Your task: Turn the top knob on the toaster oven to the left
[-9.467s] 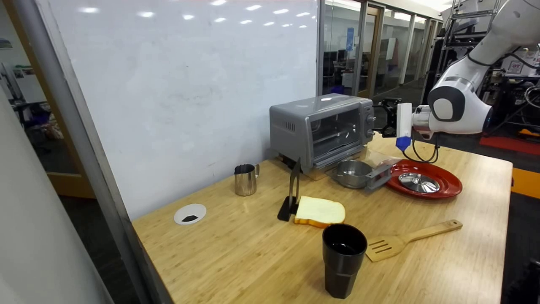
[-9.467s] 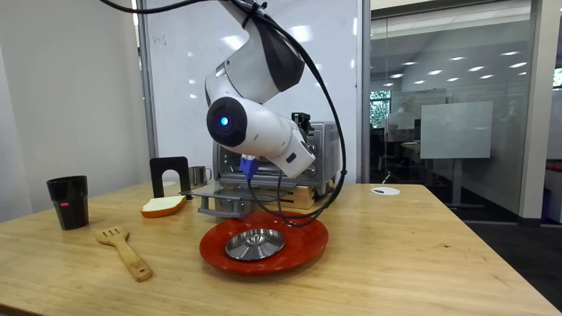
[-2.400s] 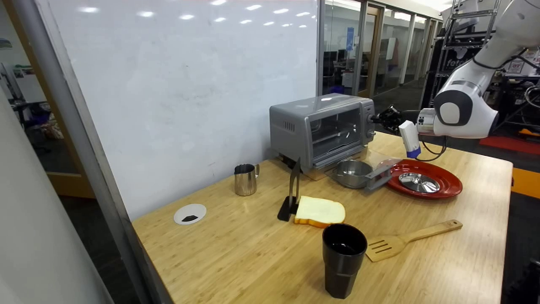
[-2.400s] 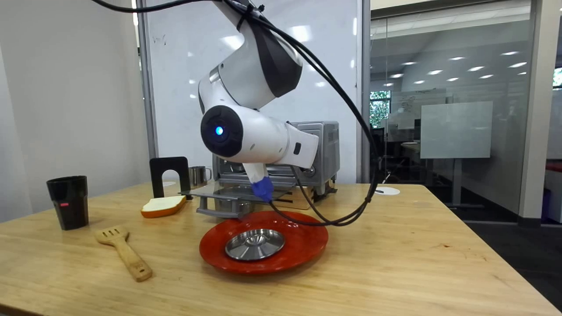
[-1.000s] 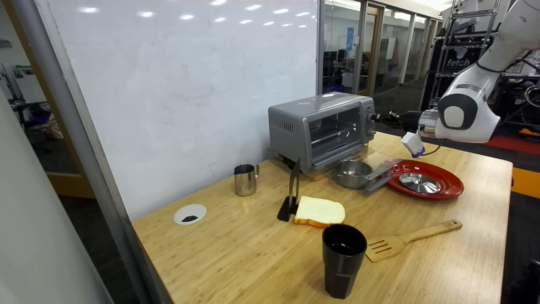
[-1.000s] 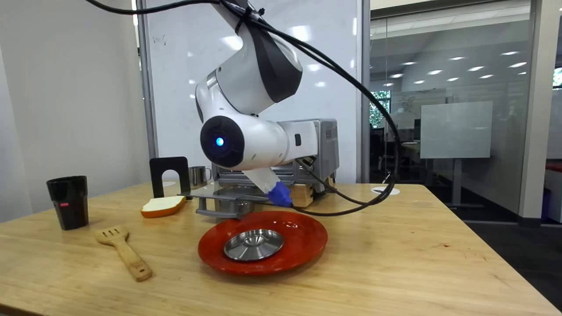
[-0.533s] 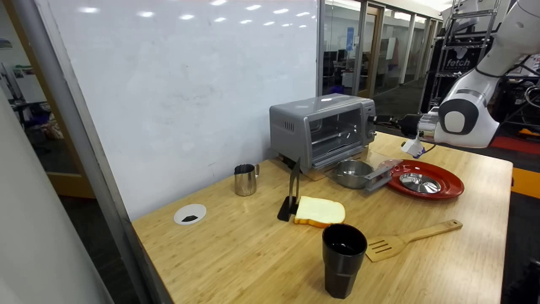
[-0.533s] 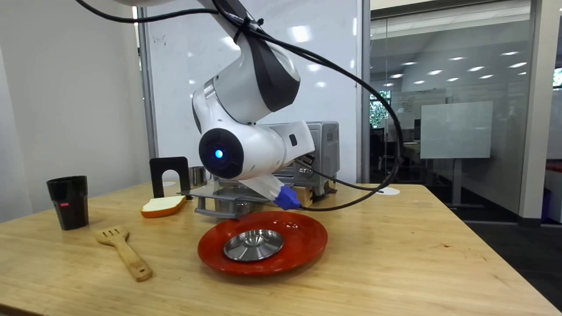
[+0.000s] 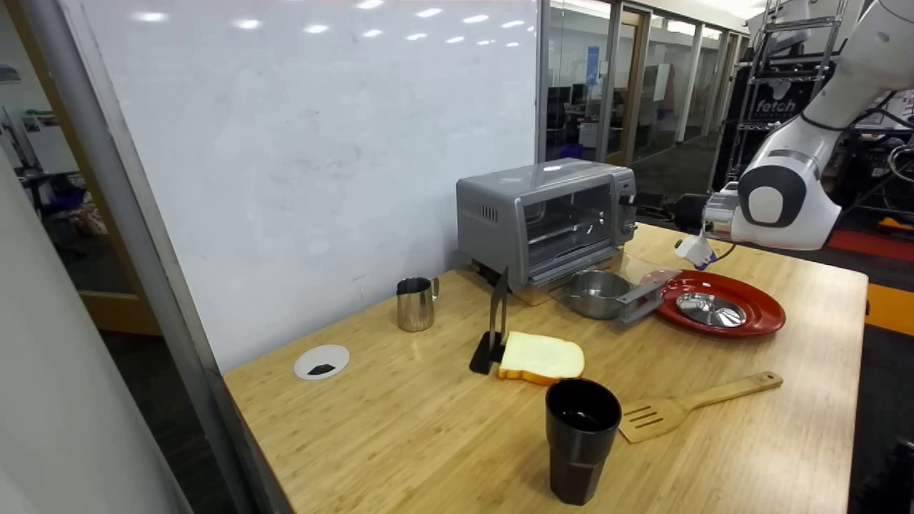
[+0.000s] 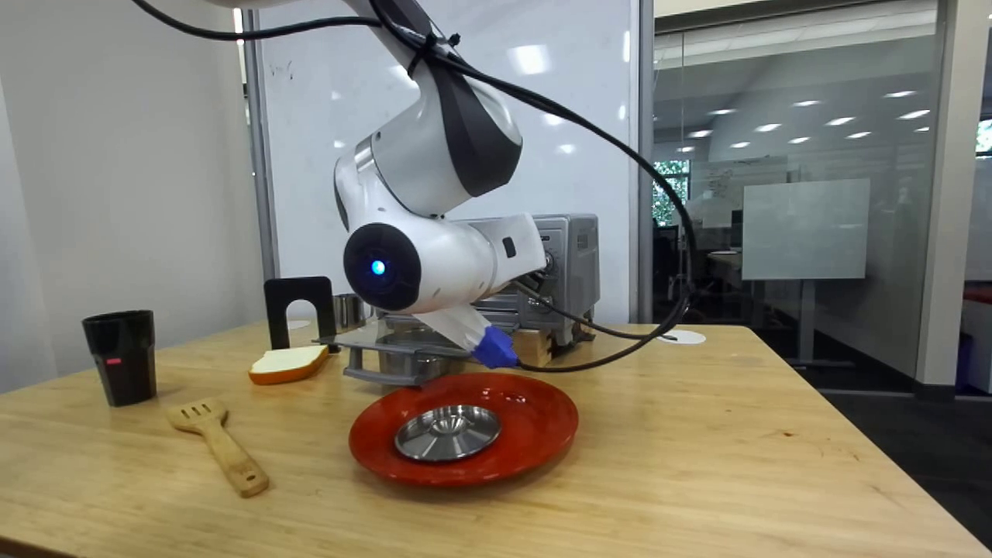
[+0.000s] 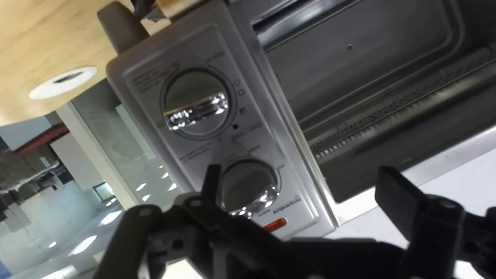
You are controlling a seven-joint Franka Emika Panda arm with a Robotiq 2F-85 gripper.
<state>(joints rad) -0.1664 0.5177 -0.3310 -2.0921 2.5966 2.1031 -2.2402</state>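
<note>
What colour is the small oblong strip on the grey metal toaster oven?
Orange-red; the wrist view shows the strip best.

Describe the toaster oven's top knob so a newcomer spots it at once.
Find the silver-grey toaster oven in front of the whiteboard, then its control panel. In the upside-down wrist view, the top knob appears below the other knob. Unlike that one, it sits beside the orange bar and the word "temperature".
</note>
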